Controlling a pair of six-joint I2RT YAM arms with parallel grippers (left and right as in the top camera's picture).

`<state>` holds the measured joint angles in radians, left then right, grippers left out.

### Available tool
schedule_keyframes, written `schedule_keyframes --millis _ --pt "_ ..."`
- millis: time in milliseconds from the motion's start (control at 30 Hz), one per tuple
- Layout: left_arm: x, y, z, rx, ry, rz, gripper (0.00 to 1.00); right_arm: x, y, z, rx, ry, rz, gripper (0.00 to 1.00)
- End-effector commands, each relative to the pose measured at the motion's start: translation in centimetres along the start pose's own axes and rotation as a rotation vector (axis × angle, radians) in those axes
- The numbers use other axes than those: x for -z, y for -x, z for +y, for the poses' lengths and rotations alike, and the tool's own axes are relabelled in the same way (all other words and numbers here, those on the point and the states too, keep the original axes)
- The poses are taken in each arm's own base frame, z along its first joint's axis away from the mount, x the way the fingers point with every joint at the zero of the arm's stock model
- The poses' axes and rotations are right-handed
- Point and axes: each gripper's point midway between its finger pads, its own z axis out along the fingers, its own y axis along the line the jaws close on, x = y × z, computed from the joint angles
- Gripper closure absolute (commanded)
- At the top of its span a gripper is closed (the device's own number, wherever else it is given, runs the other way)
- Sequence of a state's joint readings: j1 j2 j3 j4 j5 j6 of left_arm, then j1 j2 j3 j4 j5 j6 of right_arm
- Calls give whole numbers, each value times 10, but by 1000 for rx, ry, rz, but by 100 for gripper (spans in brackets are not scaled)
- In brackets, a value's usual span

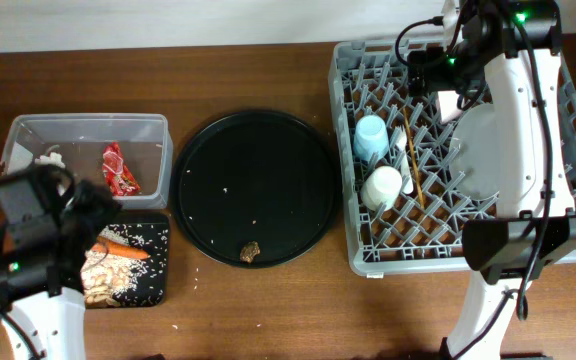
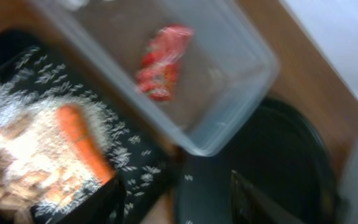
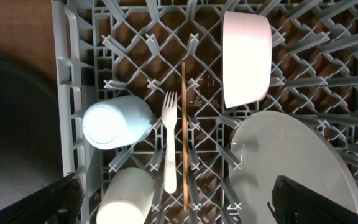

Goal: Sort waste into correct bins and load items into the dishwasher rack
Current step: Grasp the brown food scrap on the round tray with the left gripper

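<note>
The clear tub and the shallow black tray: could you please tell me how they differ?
The clear tub is see-through with tall walls; the black tray is opaque and shallow. The tub holds the red wrapper and white tissue; the tray holds the carrot and rice scraps. Both are rectangular and sit side by side.

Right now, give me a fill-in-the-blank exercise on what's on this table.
1. The wrapper lies in the clear ____.
2. The carrot lies in the rectangular tray, on the ____.
3. In the rack, the fork lies between the blue cup and the ____.
4. The round tray holds one brown ____.
Missing words: tub; rice; chopstick; lump.
</note>
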<state>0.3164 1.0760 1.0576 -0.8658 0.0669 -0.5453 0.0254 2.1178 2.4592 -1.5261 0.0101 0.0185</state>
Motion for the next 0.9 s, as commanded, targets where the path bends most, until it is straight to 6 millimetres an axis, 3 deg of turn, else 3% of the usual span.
schedule_keyframes --millis 0,67,100,133,167,233,433,467,567,667,833,867 --pt "18 -14 -70 -275 -99 47 47 9 3 -3 -3 0 -26 1" --pt "7 -55 -102 -426 -118 124 47 9 3 -3 -3 0 -26 1" --pt "-4 -86 -118 -510 -131 200 47 9 3 -3 -3 0 -26 1" --pt "-14 -105 -124 -558 -124 251 36 9 3 -3 -3 0 -26 1" --pt "-26 -124 -124 -598 -94 315 32 9 3 -3 -3 0 -26 1" --pt "-49 -165 -121 -680 -32 445 32 9 3 -3 -3 0 -26 1" --pt "-83 -244 -89 -907 136 696 32 9 3 -3 -3 0 -26 1" --pt "-86 -255 -87 -959 141 722 27 9 3 -3 -3 0 -26 1" --pt "-91 -270 -77 -999 175 764 26 9 3 -3 -3 0 -26 1" --pt "-96 -278 -58 -1004 204 790 26 9 3 -3 -3 0 -26 1" --pt "-113 -290 -50 -1014 158 758 27 9 3 -3 -3 0 -26 1" --pt "-115 -290 -52 -1013 150 752 32 9 3 -3 -3 0 -26 1"
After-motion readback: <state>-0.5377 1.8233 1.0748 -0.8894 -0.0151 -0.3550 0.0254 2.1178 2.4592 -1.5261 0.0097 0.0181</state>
